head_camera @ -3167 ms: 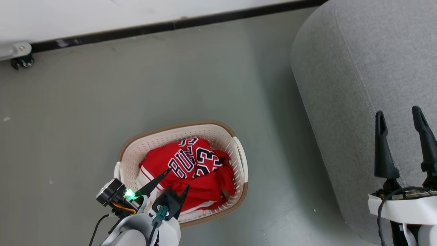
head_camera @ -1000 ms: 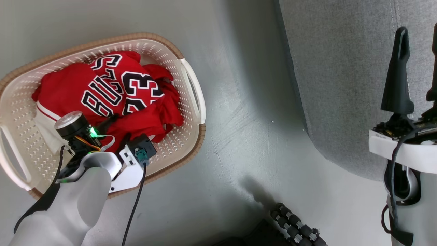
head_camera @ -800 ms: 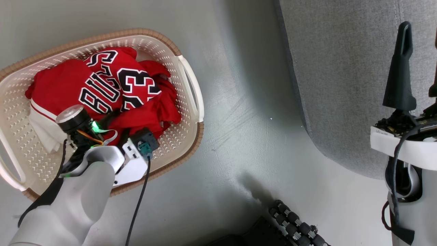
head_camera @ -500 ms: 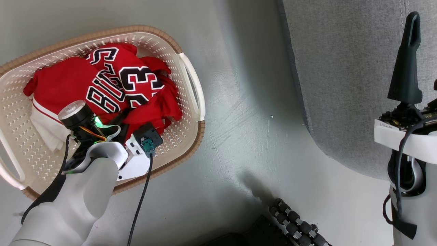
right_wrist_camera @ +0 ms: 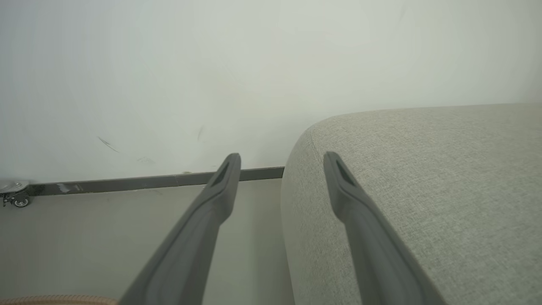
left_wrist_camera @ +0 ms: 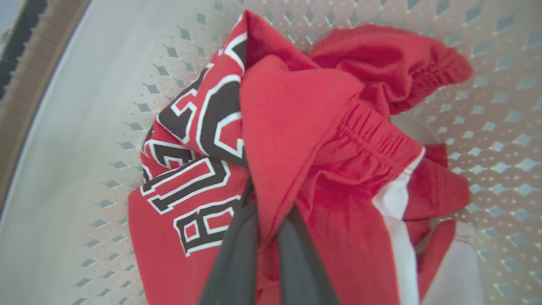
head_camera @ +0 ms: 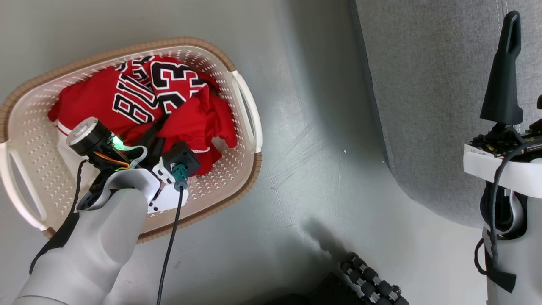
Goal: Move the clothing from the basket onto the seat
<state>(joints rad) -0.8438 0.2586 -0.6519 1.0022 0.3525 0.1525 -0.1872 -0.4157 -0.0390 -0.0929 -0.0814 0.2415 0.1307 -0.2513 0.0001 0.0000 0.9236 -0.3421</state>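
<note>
The two left fingers [left_wrist_camera: 237, 254] are clenching on one fold of the clothing [left_wrist_camera: 292, 118]. Red fabric is sitting pinched between them at the lower centre of the left wrist view. The clothing is lying bunched inside the one basket [head_camera: 127, 46], at the upper left of the head view. It is showing black-and-white lettering, the number 23 and one white stripe. Whether the red heap is one piece or two cannot be told. The perforated basket wall [left_wrist_camera: 84, 127] is surrounding the fabric on all visible sides. Two white handles are showing, one on the basket's right end [head_camera: 247, 110] and one on its left end [head_camera: 21, 190]. The basket is standing on the grey floor [head_camera: 296, 169], well apart from the one seat [head_camera: 423, 84] at the upper right.

The two right fingers [right_wrist_camera: 199, 228] are standing spread and released, gripping nothing. In the right wrist view they are pointing past the rounded seat corner toward the white wall [right_wrist_camera: 254, 63] and one dark baseboard [right_wrist_camera: 127, 183].
</note>
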